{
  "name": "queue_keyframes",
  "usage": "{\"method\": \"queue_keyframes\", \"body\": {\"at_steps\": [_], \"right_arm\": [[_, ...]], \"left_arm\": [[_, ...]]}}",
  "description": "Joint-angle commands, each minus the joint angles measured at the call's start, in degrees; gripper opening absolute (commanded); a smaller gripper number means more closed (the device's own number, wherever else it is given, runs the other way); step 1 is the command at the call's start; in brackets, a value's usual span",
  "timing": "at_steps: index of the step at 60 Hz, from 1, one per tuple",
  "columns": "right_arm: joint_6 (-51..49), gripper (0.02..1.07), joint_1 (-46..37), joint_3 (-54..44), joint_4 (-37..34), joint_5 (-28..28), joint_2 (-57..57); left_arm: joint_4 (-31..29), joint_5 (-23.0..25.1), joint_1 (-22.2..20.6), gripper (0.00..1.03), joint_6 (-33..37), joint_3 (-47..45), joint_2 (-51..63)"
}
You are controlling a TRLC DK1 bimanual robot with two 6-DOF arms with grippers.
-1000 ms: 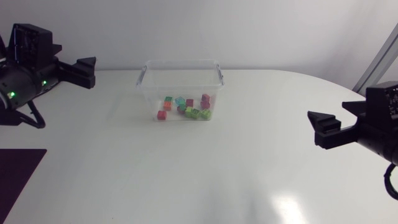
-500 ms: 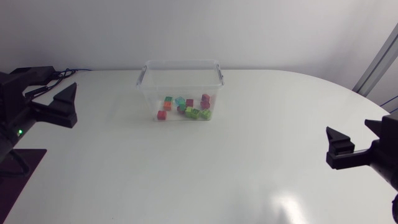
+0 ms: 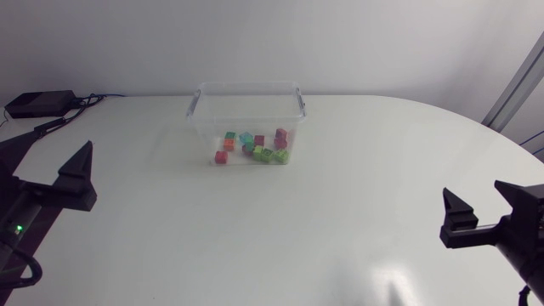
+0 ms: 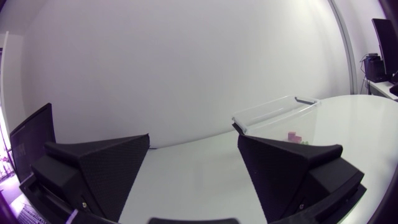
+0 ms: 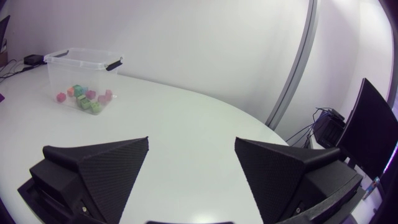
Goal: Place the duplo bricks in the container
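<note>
Duplo bricks (image 3: 255,147) all lie inside clear container (image 3: 246,87); left gripper (image 4: 193,140) nearer than right gripper (image 3: 474,200), both well apart, fingers spread, empty.

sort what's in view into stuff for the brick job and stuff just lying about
For the job: clear container; duplo bricks, all inside it; left gripper and right gripper, both open and empty.
Lying about: black box with cables, at the far corner of the table.
</note>
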Motion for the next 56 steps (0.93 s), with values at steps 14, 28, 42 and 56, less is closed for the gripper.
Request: {"method": "queue_keyframes", "body": {"at_steps": [14, 28, 42, 56], "right_arm": [[5.8, 1.02, -1.8, -7.5, 6.8, -4.1, -4.9], [9.4, 1.02, -2.9, -12.4, 11.6, -7.4, -8.4], [12.8, 1.02, -4.0, -17.0, 16.1, -10.4, -11.7], [12.8, 1.02, -4.0, -17.0, 16.1, -10.4, -11.7]], "left_arm": [[-3.7, 1.5, 0.6, 0.99, -7.7, -6.2, -9.0], [-6.6, 2.4, 0.7, 0.99, -12.2, -9.8, -15.7], [-9.4, 3.2, 0.8, 0.99, -16.4, -13.1, -21.9], [-9.4, 3.2, 0.8, 0.99, -16.4, -13.1, -21.9]]}}
